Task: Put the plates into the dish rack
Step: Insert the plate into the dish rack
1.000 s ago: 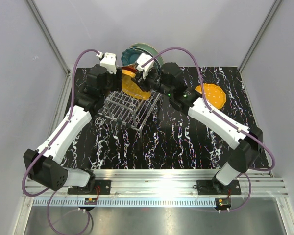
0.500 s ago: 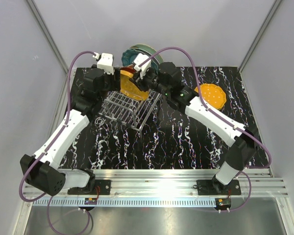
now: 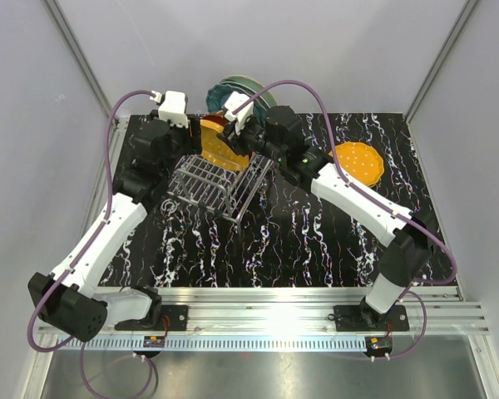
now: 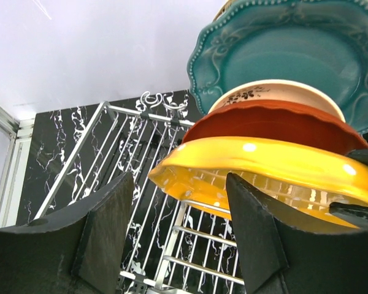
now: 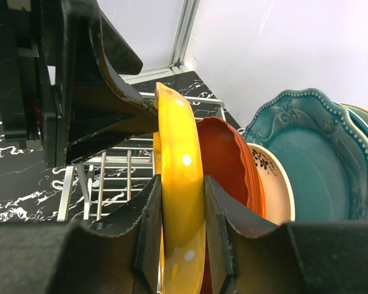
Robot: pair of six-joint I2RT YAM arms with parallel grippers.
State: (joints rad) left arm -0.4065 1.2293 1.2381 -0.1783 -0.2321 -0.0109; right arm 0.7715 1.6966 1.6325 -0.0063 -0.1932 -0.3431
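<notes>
Right gripper (image 5: 181,199) clamps the rim of the dotted yellow plate (image 5: 179,153), one finger on each face, plate held on edge and roughly upright. Over the last second it has carried the plate a little back and left across the far end of the dish rack (image 3: 212,187), closing on the row of standing plates. The plate now sits just beside the red-orange plate (image 5: 224,159), with the cream-centred plate (image 5: 273,177) and dark teal plate (image 5: 313,165) behind that.

Left gripper (image 4: 179,202) is open with nothing between its fingers. It has shifted left and back too, and one fingertip sits right at the yellow plate's edge; contact or not, cannot tell.

Rack bars show under the plate in the left wrist view, but whether its lower rim is in a slot yet is hidden.

Judgement: this is the final seating step for this plate, and the right gripper is just starting to let go of it next to the red one. Risk is knocking the red plate.

One dotted orange plate (image 3: 359,162) lies flat on the desk (image 3: 316,241) at the right, well apart from the rack, not yet loaded
</notes>
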